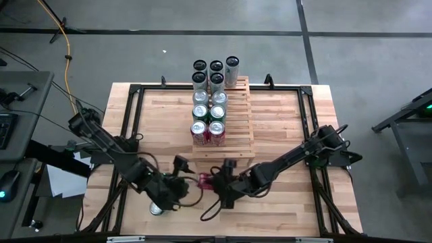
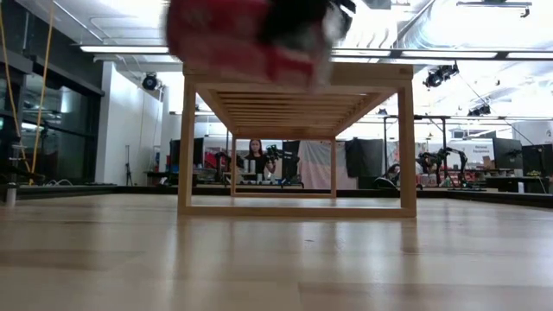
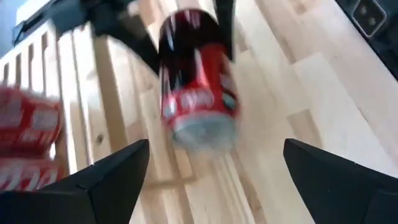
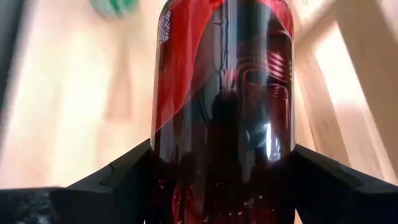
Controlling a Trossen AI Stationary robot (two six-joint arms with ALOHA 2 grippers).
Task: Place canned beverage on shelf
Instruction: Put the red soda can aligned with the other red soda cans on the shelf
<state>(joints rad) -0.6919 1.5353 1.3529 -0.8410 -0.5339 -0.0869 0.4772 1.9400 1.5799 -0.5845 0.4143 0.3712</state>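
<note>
A red-and-black can [image 1: 204,179] hangs above the table's near middle, in front of the shelf [image 1: 233,138], a pale slatted rack. My right gripper [image 1: 216,182] is shut on the can, which fills the right wrist view [image 4: 224,93]. My left gripper [image 1: 182,181] stands open just left of the can, its fingers spread wide and nothing between them [image 3: 214,180]; the can's silver end [image 3: 202,130] faces it. In the low view the can [image 2: 251,34] shows blurred, high above the tabletop. Several cans [image 1: 208,108] stand on the shelf in two rows. My right gripper pinches the can's side walls [image 4: 168,155] between its two fingers, at the end away from my left gripper. The fingers come from the table's right, slanting down, and lie along the can. The can juts past the fingertips, lifted clear of the table.
Another can [image 1: 156,209] stands on the table near the front edge, below my left arm. Red cans [image 3: 25,124] sit at the shelf's near end. A black frame [image 1: 135,91] edges the tabletop. Bare wood lies right of the shelf [image 1: 283,121].
</note>
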